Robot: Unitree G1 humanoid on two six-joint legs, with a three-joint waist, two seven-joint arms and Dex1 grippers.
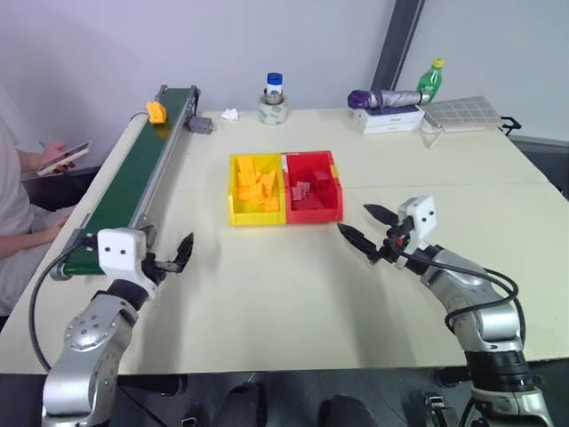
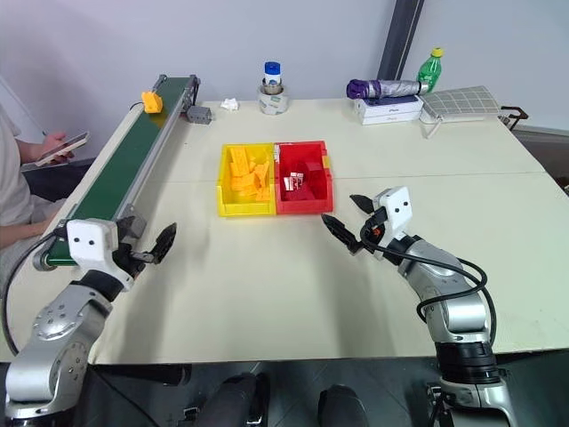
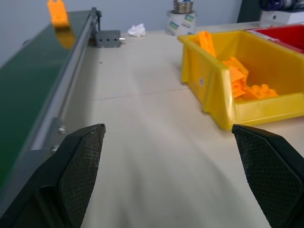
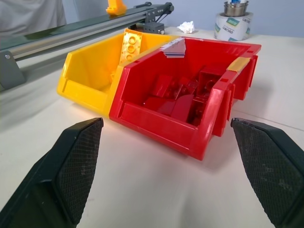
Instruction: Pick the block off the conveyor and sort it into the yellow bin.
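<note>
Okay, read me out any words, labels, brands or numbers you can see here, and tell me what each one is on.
No text here can be read.
Roll of tape: green and white label patches, print too small to read.
Red bin: white and blue sticker on the back rim, print too blurred to read.
Green bottle: label too small to read.
White box under the folded umbrella: no legible marking.
</note>
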